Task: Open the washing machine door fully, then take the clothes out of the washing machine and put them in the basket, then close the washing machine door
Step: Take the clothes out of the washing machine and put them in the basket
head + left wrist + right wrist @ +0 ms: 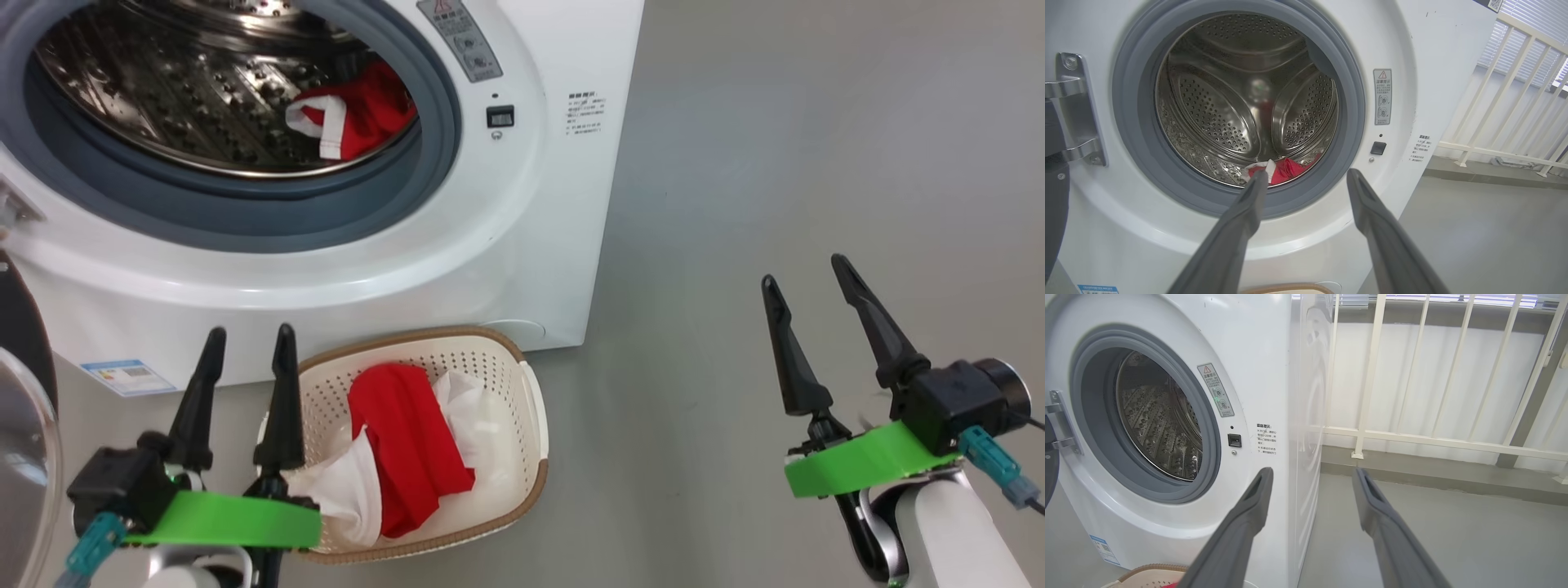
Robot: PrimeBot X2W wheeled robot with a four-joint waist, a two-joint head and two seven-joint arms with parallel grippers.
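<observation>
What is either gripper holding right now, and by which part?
Nothing. The left gripper is open and empty by the basket; the right gripper is open and empty over the floor. One red-and-white garment lies in the drum.

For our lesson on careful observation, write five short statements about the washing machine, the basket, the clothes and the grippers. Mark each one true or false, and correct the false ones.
1. The round, black-rimmed glass washing machine door is shut. False: it stands open at the left of the big white front-loading washing machine.
2. A red and white garment lies in the perforated steel drum. True.
3. The cream perforated plastic basket with a brown rim is empty. False: it holds red and white clothes.
4. The left gripper and right gripper are both open and hold nothing. True.
5. The basket sits on top of the washing machine. False: it stands on the grey floor in front of it.
</observation>
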